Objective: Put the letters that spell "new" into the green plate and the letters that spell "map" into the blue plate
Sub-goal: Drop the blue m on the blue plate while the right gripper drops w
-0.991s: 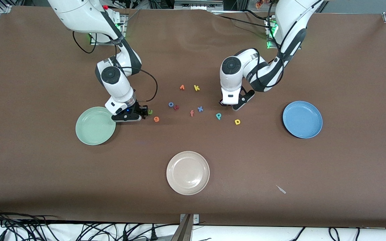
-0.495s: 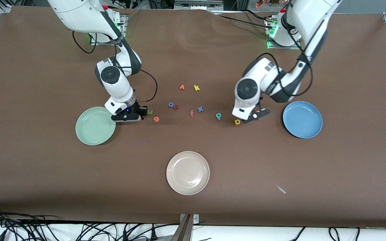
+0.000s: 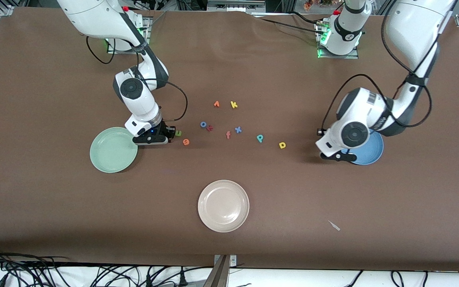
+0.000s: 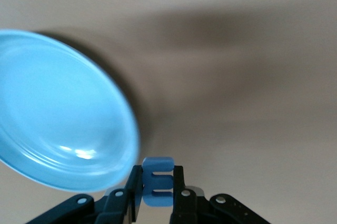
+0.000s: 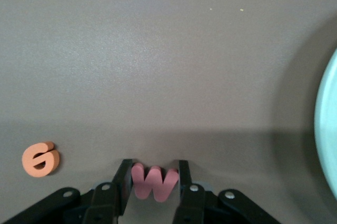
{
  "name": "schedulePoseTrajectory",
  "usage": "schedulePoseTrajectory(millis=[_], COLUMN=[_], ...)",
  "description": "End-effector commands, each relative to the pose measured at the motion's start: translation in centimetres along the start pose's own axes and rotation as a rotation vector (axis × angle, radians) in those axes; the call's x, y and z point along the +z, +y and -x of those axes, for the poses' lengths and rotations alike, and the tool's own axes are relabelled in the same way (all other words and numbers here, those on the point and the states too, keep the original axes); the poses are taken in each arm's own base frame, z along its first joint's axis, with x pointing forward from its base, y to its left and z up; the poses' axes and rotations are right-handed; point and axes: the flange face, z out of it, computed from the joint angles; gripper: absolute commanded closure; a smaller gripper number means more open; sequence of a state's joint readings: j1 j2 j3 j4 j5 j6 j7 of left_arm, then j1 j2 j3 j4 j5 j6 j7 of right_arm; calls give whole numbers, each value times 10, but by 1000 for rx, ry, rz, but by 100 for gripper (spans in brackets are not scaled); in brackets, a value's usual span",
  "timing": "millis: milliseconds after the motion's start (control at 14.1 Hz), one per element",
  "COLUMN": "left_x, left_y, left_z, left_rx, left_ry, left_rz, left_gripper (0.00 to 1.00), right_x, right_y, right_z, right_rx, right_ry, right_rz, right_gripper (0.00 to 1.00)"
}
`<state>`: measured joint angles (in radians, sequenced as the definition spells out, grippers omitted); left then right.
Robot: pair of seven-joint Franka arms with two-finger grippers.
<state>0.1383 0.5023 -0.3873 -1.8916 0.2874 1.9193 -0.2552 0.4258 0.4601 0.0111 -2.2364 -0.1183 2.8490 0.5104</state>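
Observation:
My left gripper (image 4: 157,184) is shut on the blue "m" (image 4: 157,181), just off the rim of the blue plate (image 3: 371,153) toward the right arm's end. My right gripper (image 5: 154,176) is low at the table beside the green plate (image 3: 112,153), its fingers pressed on both sides of the pink "w" (image 5: 154,182). The orange "e" (image 3: 186,141) and green "n" (image 3: 178,133) lie close by that gripper. In the middle of the table lie the teal "p" (image 3: 259,138) and yellow "a" (image 3: 282,145).
A cream plate (image 3: 223,205) sits nearest the front camera. More loose letters lie mid-table: a blue "o" (image 3: 203,124), a red letter (image 3: 209,128), an "f" (image 3: 228,135), a blue "x" (image 3: 238,129), an orange angular letter (image 3: 216,104) and a yellow "k" (image 3: 234,105).
The left arm has swung from the letter cluster to the blue plate's rim, carrying the "m". The right arm has stayed put while its fingers closed in on the "w".

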Motion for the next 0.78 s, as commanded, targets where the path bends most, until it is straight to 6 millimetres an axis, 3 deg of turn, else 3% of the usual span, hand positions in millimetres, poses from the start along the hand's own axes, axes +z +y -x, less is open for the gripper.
schedulePoseTrajectory(millis=[0,283,354,425,495,566,708], left_x=[1,19,22,21,21,18,3], left_y=[-45,-80,-82,-81,-81,-80,-70], left_z=[-5,-11,-11,-11,-11,-11,-16], left_rx=[150,263,274,287,291,280,259], left_ry=[-10,-18,-21,-21,-21,-17,-1], left_rz=[-29,-54,-57,-57,-57,-42,0], left_gripper=[100,97,86,56,6,0,0], right_x=[-2,-34,-45,-55,-65,-75,-74], right_y=[1,25,35,46,59,75,108], right_z=[0,-26,-36,-47,-58,-69,-77], right_rx=[-7,-60,-84,-111,-147,-181,-235], right_ry=[14,4,-4,-20,-42,-53,-72], right_rz=[2,52,69,91,113,129,153], right_gripper=[74,74,74,74,74,74,74])
